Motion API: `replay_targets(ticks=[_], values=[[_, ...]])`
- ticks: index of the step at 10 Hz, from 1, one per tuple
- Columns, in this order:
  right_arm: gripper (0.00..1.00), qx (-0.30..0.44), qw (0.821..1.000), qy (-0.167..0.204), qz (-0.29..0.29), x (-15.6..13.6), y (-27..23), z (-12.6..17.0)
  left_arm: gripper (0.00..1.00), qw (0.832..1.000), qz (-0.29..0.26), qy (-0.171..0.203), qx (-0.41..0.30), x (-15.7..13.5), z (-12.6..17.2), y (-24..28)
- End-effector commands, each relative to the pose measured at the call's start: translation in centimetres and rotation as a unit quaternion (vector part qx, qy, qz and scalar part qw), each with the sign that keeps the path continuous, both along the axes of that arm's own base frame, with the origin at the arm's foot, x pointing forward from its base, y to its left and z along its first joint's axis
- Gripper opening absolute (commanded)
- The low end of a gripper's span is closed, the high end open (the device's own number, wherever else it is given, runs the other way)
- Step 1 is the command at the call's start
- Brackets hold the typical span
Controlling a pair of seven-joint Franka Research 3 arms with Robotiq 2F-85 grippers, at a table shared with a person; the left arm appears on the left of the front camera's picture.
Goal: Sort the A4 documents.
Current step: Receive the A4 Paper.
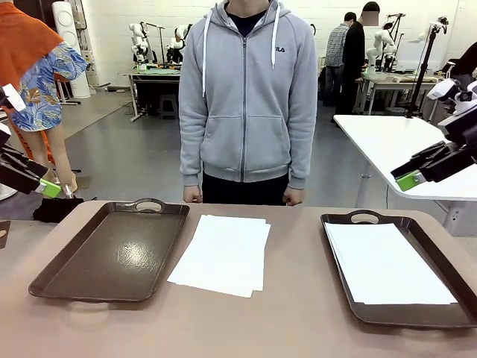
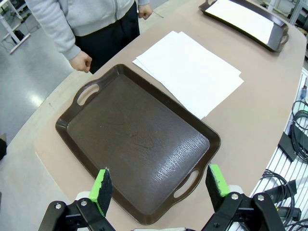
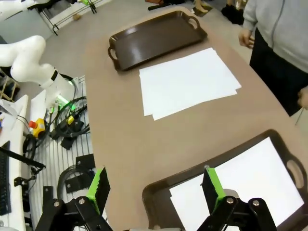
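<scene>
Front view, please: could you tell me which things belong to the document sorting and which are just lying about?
Belongs:
loose A4 documents on the table
right brown tray
filed A4 documents in it
empty left brown tray

Lying about:
dark bundle past the table's left corner
cables beside the table

The person's grey hoodie [image 1: 246, 112] has one small word in dark letters [image 1: 278, 49] on the chest, just beside a white cord [image 1: 275, 33]. The word is tiny and the cord touches its first letter, but it looks like "FILA".
</scene>
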State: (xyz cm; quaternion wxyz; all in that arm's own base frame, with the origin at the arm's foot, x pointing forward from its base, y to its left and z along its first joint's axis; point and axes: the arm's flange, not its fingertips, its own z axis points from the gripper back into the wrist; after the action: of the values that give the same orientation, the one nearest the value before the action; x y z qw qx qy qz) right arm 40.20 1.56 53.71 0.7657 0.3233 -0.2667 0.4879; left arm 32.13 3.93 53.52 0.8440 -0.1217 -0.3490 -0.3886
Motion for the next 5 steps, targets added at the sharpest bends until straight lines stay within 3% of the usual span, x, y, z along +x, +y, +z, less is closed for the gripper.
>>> replay_targets(ticks=[1,5], values=[[1.0,0.009,0.999,-0.032,-0.01,-0.5,0.4,-0.7,1.0,1.0,-0.002,0.001,-0.005,0.0,-0.1,0.1],[1.0,0.009,0.999,-0.04,-0.026,1.0,-0.1,0.1,1.0,1.0,-0.002,0.001,-0.005,0.0,-0.1,0.1]])
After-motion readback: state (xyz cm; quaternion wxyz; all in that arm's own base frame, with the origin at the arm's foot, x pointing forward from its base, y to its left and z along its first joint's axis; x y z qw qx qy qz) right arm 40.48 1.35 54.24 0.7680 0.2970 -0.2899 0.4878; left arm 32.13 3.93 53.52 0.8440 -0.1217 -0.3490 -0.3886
